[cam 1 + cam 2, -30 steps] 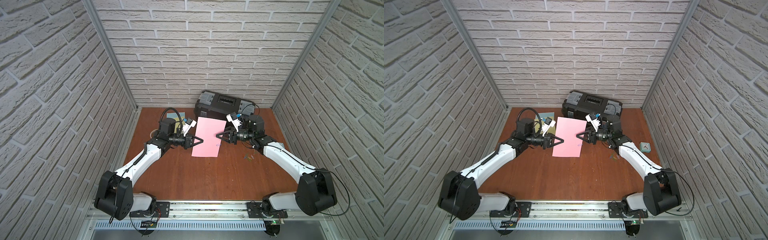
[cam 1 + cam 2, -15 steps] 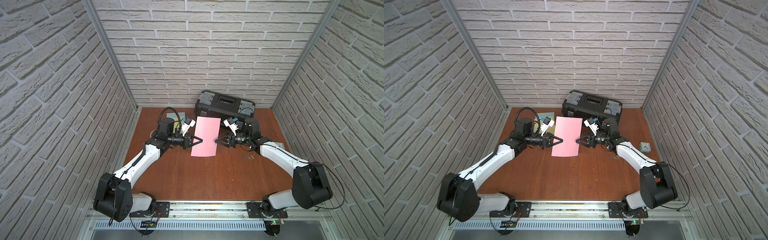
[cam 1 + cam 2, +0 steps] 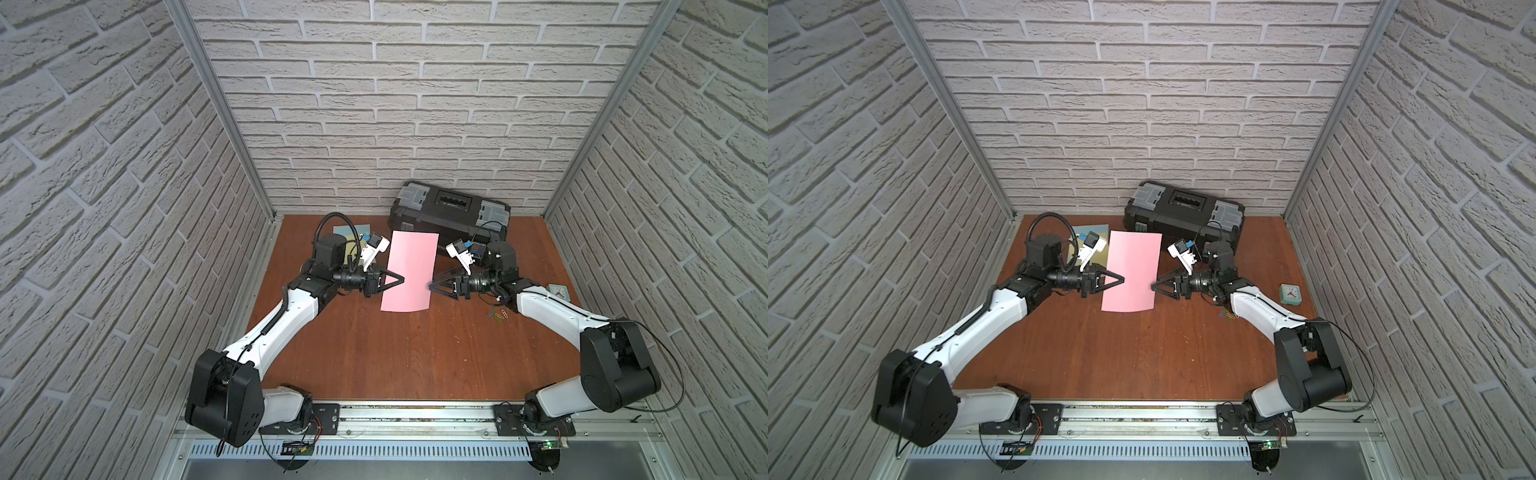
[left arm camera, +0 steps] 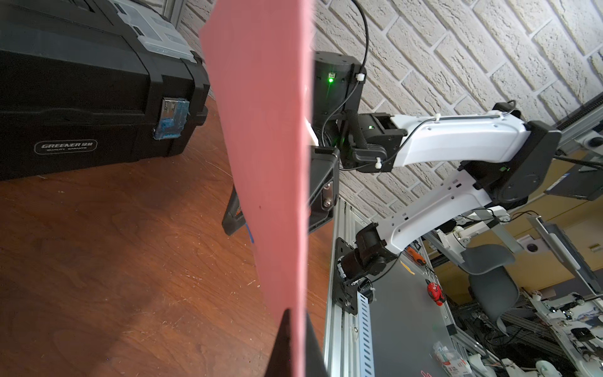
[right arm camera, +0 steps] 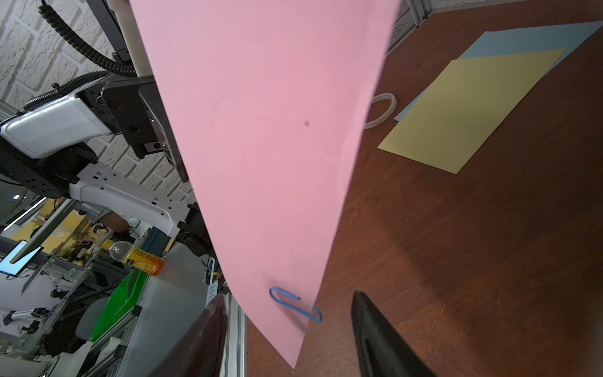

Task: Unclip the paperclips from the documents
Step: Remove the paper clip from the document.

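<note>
My left gripper (image 3: 402, 279) (image 4: 297, 313) is shut on the left edge of the pink document (image 3: 411, 270) (image 5: 261, 130) and holds it up above the table. A blue paperclip (image 5: 295, 304) sits on the sheet's opposite edge. My right gripper (image 3: 430, 285) (image 5: 289, 295) is open at that edge, one finger on each side of the sheet and the clip, not touching them. The yellow document (image 5: 470, 111) lies on the light blue one (image 5: 528, 39) at the table's back left. Several loose paperclips (image 3: 496, 314) (image 3: 1227, 316) lie beside my right arm.
A black toolbox (image 3: 449, 212) (image 4: 81, 98) stands against the back wall. A small teal clock (image 3: 1290, 293) sits near the right wall. A clear tape roll (image 5: 381, 109) lies by the yellow sheet. Brick walls close in three sides of the table.
My right gripper has moved down at the pink sheet's right edge and its jaws have opened wider. The left gripper keeps its hold on the sheet.
</note>
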Robot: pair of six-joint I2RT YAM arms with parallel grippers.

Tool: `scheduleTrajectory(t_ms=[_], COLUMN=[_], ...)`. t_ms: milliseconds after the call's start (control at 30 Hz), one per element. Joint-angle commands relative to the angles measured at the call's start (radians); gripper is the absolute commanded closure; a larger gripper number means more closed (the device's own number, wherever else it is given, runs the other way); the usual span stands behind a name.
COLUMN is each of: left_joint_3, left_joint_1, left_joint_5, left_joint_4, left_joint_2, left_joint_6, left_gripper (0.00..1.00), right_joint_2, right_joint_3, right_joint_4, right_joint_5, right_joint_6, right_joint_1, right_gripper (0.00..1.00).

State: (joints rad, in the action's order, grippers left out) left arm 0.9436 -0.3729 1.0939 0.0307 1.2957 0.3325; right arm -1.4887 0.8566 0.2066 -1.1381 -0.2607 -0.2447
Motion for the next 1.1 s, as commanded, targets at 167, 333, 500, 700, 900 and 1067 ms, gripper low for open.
scheduleTrajectory(t_ms=[167, 333, 500, 700, 900, 1067], left_joint_3=[0.025, 0.023, 0.02, 0.021, 0.021, 0.021], left_joint_1=[0.008, 0.015, 0.026, 0.036, 0.037, 0.038], left_joint_5=[0.027, 0.023, 0.025, 0.027, 0.03, 0.028], left_joint_4=[-0.013, -0.012, -0.007, 0.007, 0.012, 0.024], left_joint_2=[-0.035, -0.033, -0.029, -0.029, -0.031, -0.033], left_joint_6=[-0.02, -0.026, -0.03, -0.044, -0.047, -0.055], left_gripper=[1.0, 1.0, 1.0, 1.0, 1.0, 1.0], right_joint_2=[-0.036, -0.024, 0.026, 0.063, 0.057, 0.048], right_joint_3=[-0.022, -0.024, -0.015, 0.006, 0.022, 0.031], right_joint_4=[0.282, 0.262, 0.101, -0.02, -0.024, -0.022], right_joint_5=[-0.064, -0.11, -0.114, -0.107, -0.107, -0.107], right_joint_6=[-0.173, -0.167, -0.058, 0.018, 0.013, 0.006], right_joint_1=[-0.007, -0.015, -0.015, -0.014, -0.015, -0.015], right_gripper=[0.34, 0.45, 0.6, 0.68, 0.69, 0.75])
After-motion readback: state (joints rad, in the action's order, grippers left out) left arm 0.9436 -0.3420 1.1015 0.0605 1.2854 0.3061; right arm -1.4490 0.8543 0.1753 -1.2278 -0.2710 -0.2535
